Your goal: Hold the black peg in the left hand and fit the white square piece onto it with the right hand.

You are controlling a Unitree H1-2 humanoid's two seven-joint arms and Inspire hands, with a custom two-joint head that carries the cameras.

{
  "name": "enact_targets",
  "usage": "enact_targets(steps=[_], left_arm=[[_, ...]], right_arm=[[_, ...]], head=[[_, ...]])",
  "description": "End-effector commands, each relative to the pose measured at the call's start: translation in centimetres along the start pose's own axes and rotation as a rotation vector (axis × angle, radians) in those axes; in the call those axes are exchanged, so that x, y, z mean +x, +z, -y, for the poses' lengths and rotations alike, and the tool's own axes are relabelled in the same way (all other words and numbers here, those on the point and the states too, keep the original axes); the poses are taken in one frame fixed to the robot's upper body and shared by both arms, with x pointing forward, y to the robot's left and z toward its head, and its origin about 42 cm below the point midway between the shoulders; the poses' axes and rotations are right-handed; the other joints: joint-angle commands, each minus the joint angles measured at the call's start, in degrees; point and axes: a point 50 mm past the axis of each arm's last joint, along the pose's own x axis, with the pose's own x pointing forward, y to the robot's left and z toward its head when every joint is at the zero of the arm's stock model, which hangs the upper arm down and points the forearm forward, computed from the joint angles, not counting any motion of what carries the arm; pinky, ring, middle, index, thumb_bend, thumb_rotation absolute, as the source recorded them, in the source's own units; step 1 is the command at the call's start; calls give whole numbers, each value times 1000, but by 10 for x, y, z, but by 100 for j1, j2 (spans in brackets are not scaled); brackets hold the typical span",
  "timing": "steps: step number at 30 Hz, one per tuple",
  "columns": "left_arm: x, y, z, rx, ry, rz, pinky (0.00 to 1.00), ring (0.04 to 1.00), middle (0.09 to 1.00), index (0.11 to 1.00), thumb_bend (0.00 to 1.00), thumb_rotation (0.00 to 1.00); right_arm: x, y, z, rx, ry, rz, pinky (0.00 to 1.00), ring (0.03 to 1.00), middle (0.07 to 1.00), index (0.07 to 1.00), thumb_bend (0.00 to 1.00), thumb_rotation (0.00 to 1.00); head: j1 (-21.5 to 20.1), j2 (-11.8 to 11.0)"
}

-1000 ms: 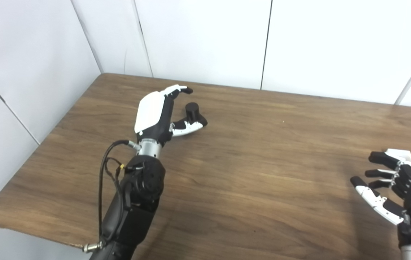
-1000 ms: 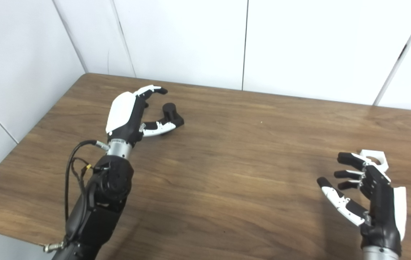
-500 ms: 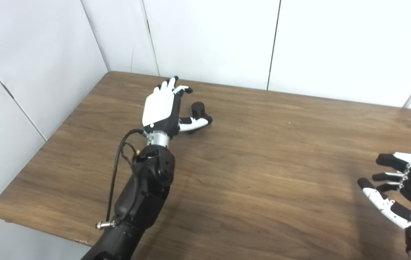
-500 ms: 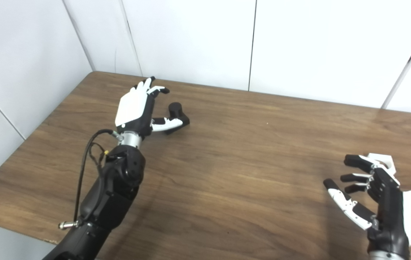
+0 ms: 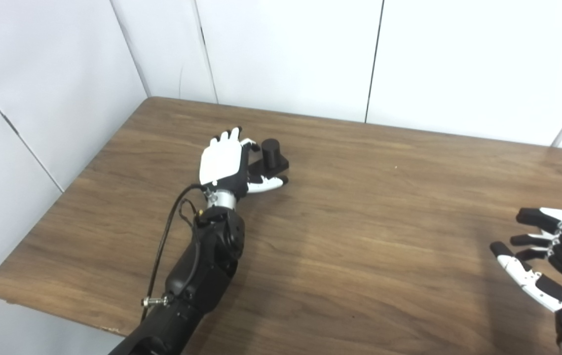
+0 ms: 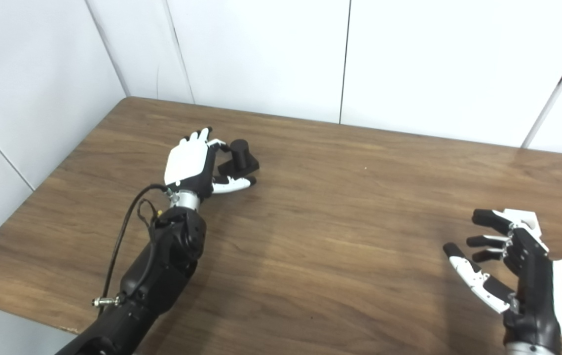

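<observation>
**Peg nearly grasped, white piece not yet picked up**

Nearest the camera, at the lower right, the right hand [image 6: 517, 268] hangs just above the tabletop [image 6: 335, 236] with its fingers spread and curled around nothing; it is released. Just beyond its fingertips lies the white square piece [image 6: 525, 219], flat on the wood near the right edge, partly hidden by the hand. Whether the fingertips touch it cannot be told, but the piece is not lifted and no grasp is formed.

Farther off, on the left half of the tabletop, the left hand [image 5: 229, 165] sits against the black peg [image 5: 272, 155]. The index fingertip is at the peg's left side, the other fingers point away from it, and the thumb lies along its near side by the base. The peg stands upright, and its square base appears to rest on the wood. The hand is still partly open beside it, not closed around it.

As a reading of progress: the task is in its opening stage. The peg grasp is not yet closed, and the lift, the pickup of the white piece, bringing the two together and the fitting are all left to do.
</observation>
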Motion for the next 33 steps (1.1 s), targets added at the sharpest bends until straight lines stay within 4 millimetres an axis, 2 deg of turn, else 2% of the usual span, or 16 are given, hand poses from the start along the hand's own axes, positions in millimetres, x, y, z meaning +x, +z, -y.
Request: enact_targets(steps=[1, 10, 16, 17, 23, 33], left_arm=[[19, 5, -19, 25, 91, 25, 1000, 1000, 1000, 706, 954, 533], [30, -18, 3, 39, 42, -38, 1000, 1000, 1000, 707, 942, 517], [31, -24, 16, 24, 27, -58, 1000, 1000, 1000, 684, 853, 482], [31, -25, 18, 20, 26, -59, 1000, 1000, 1000, 664, 816, 460], [30, -26, 20, -11, -1, -54, 1000, 1000, 997, 598, 735, 417], [28, -23, 22, -49, -29, -34, 1000, 1000, 942, 531, 659, 350]], right_arm=[[-19, 2, 4, -8, 0, -2, 427, 555, 690, 666, 482, 0], [-20, 5, 4, -12, -3, -6, 425, 553, 698, 666, 473, 0], [-18, 7, 3, -12, -3, -6, 421, 548, 697, 664, 468, 0], [-18, 7, 3, -11, -4, -6, 423, 550, 699, 665, 466, 0], [-20, 8, 4, -15, -11, -6, 427, 552, 702, 665, 462, 0], [-19, 8, 7, -10, -16, -2, 441, 561, 703, 665, 458, 0]], head=[[-14, 0], [-63, 10], [-96, 2], [-111, 0], [-177, 23], [-167, 44]])
